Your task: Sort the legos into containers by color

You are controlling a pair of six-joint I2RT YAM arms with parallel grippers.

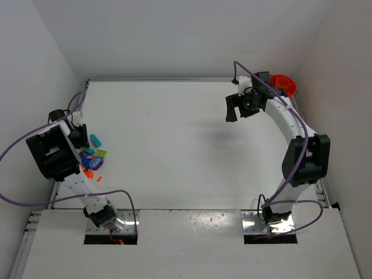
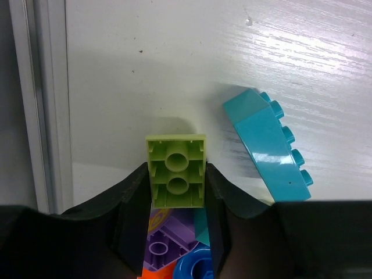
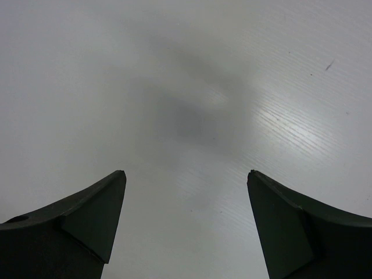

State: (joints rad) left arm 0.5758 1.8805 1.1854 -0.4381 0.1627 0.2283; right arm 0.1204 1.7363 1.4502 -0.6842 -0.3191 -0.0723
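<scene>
In the left wrist view a lime-green lego (image 2: 176, 168) sits hollow side up between my left gripper's (image 2: 176, 170) fingers, which press on both its sides. A cyan lego (image 2: 267, 145) lies tilted just to its right. Purple (image 2: 165, 241), blue (image 2: 195, 264) and orange (image 2: 152, 272) legos show under the jaws. From above, my left gripper (image 1: 81, 139) hangs over the lego pile (image 1: 92, 161) at the table's left edge. The orange container (image 1: 285, 84) stands at the far right corner, partly behind the right arm. My right gripper (image 1: 235, 107) (image 3: 186, 174) is open over bare table.
The table's left edge rail (image 2: 35, 104) runs close beside the held lego. White walls close the table in on the left, back and right. A purple cable (image 1: 23, 139) loops off the left arm.
</scene>
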